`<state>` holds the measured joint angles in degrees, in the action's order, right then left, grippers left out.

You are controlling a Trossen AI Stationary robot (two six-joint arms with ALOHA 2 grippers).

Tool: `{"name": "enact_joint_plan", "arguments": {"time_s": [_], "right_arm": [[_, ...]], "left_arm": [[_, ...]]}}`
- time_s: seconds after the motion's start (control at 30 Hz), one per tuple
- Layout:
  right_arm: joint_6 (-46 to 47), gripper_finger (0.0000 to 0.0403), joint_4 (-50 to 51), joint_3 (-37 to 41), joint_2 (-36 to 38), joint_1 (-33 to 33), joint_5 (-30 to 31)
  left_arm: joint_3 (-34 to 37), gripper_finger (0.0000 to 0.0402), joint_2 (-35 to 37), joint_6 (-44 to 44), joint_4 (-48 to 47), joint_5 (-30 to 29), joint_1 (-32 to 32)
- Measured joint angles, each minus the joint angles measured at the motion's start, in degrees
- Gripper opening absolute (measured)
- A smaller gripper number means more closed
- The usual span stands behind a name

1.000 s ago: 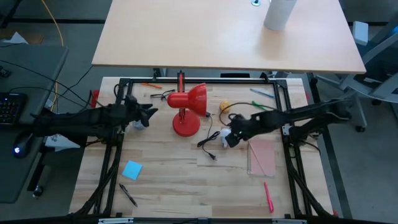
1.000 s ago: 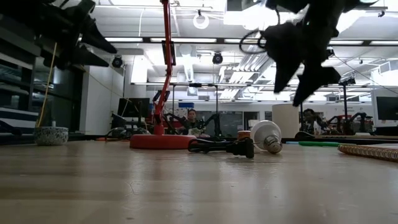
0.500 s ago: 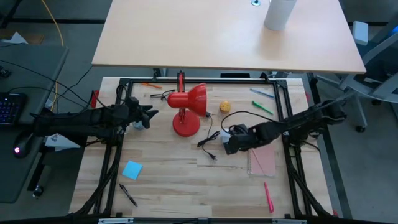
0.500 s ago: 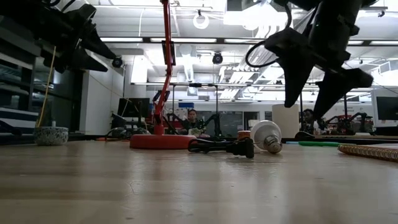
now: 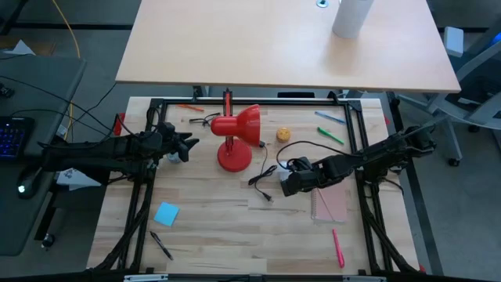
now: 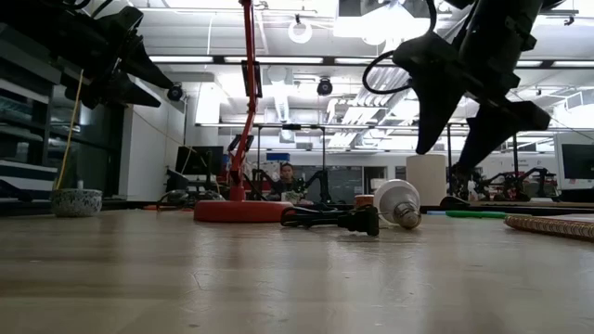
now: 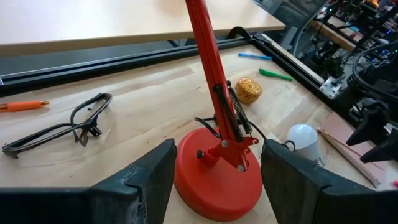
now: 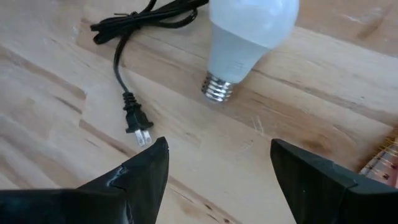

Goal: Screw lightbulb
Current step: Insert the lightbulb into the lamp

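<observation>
The small white rounded lightbulb with a ribbed metal screw base (image 8: 245, 37) lies on its side on the pale wooden table (image 5: 211, 227), right of the red desk lamp with a round base (image 5: 234, 155) and beside the lamp's bundled black power cord with its two-pin plug (image 8: 134, 118). The right gripper (image 5: 288, 182) hangs above the table close to the bulb, its two dark fingers spread apart and holding nothing. The left gripper (image 5: 186, 142) waits on the left, near the lamp's base, fingers likewise apart and empty.

The main risk, as I judge it, is the bulb's shape: round glass resting on a smooth board would roll if one finger touches it before the other, sending it toward the cord or the pink notebook (image 5: 329, 197) on its right. A descent aimed too near could also catch the plug instead. A grip on the wide glass rather than nearer the neck might slip when the bulb is later turned into the lamp's red shade (image 5: 244, 124).

The right wrist view shows which way the bulb's base points and that bulb and fingers are apart. The low view shows the gripper well clear of the tabletop. The left wrist view adds a pair of clear safety glasses (image 7: 59, 124) and a small yellow-orange ball (image 7: 248, 91), far of the bulb.
</observation>
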<state>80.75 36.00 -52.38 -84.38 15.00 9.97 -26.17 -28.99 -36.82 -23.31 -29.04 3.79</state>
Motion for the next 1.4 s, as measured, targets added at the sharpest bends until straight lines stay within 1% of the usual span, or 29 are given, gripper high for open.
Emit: {"name": "enact_joint_plan", "arguments": {"time_s": [0.1,0.23,0.43,0.53,0.63,0.73,0.8,1.0,1.13,1.33,1.4], "right_arm": [[-1.21,0.0272,-0.23,0.0,0.02,-0.02,-0.93],[-0.09,0.0281,-0.11,0.0,0.02,-0.01,0.41],[0.38,0.0328,-0.38,0.0,-1.24,-1.38,2.48],[0.47,0.0338,-1.64,0.0,-2.31,-2.33,3.63],[4.73,0.0339,-2.55,0.0,-3.21,-2.66,3.85],[9.13,0.0339,-3.7,0.0,-4.81,-2.11,7.07],[10.21,0.0339,-4.08,0.0,-6.31,-2.05,8.09],[10.91,0.0339,-5.16,0.0,-11.4,-4.18,9.69],[10.67,0.0339,-8.71,-0.01,-14.56,-5.96,8.26],[11.67,0.0338,-11.83,-0.35,-17.12,-7.15,9.93],[12.29,0.0332,-11.64,-0.33,-17.27,-7.55,10.43]], "left_arm": [[0.0,0.0214,0.0,-0.01,0.0,-0.01,0.0],[0.0,0.0214,0.0,0.0,0.0,-0.02,0.0],[0.02,0.0214,-0.02,0.0,-0.01,-0.07,0.0],[0.02,0.0214,0.0,1.02,0.0,-0.07,0.0],[0.02,0.0214,-0.01,1.42,-0.02,-0.09,0.0],[0.02,0.0214,-0.07,1.44,-0.02,-0.07,0.0],[0.04,0.0214,-0.15,1.44,-0.04,-0.07,0.0],[0.04,0.0214,-0.15,1.46,-0.39,-0.2,0.0],[0.04,0.0214,-0.26,1.34,-1.69,-0.22,0.0],[0.04,0.0214,-1.18,1.05,-2.4,-0.21,-0.01],[0.04,0.0214,-1.64,0.87,-2.37,-0.09,-0.02]]}}
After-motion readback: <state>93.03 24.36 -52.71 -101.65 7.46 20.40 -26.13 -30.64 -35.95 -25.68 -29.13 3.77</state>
